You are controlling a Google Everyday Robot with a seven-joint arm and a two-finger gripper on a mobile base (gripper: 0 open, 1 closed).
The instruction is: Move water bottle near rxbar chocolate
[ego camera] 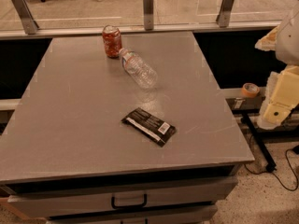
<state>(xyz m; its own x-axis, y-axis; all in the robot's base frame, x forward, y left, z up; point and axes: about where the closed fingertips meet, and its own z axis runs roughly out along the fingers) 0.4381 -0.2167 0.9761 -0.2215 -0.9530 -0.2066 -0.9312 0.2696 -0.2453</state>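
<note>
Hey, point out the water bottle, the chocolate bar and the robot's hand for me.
water bottle point(138, 69): camera view, middle of its clear ribbed body.
chocolate bar point(148, 126): camera view, centre of the black wrapper.
hand point(274, 112): camera view, pale lower end, beyond the right edge of the table point(70, 125).

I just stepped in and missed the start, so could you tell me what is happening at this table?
Nothing is being handled yet. The water bottle lies on its side toward the far end of the table, cap beside a red-orange soda can. The rxbar chocolate lies flat nearer the front, apart from the bottle. The robot's gripper is off past the table's right edge, touching none of them.
</note>
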